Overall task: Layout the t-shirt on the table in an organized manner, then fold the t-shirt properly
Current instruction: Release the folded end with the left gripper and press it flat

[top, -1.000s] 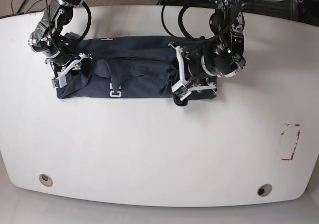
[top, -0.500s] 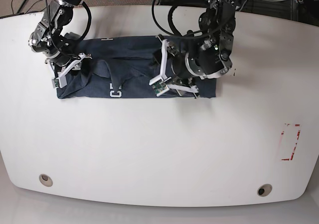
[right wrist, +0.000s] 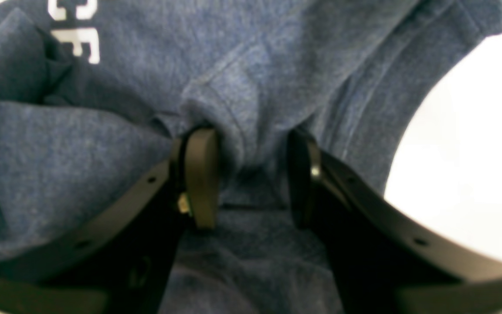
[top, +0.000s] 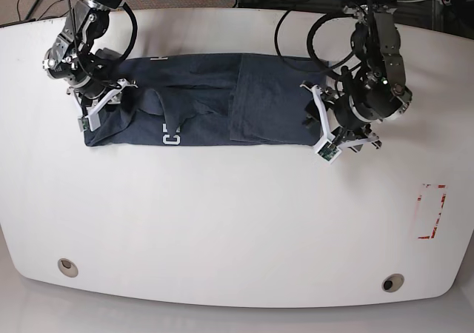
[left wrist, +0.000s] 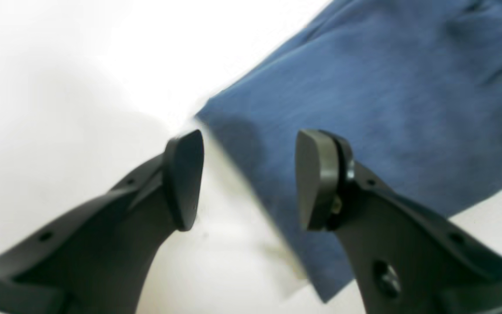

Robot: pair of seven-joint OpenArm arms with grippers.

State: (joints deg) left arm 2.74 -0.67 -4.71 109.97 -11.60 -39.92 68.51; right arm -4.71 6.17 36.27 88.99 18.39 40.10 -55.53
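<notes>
A dark blue t-shirt [top: 200, 111] lies as a long band across the far part of the white table [top: 222, 222], its right part doubled over as a flap [top: 270, 100]. My left gripper [top: 324, 129] hovers at the shirt's right end. In the left wrist view this gripper [left wrist: 249, 179] stands open, nothing between its pads, above the shirt's corner [left wrist: 364, 109]. My right gripper [top: 100, 107] sits on the shirt's left end. In the right wrist view it [right wrist: 251, 174] is part open over a bunched ridge of the t-shirt [right wrist: 242, 87].
Two round grommet holes [top: 67, 266] [top: 392, 282] sit near the table's front edge. A red-outlined rectangle mark [top: 432, 211] is at the right. White lettering [top: 171, 134] shows on the shirt. Cables hang behind the far edge.
My left gripper carried the shirt's right end leftward over the middle, let it go and drew back to the right. The flap now lies flat. The right arm has not moved.
</notes>
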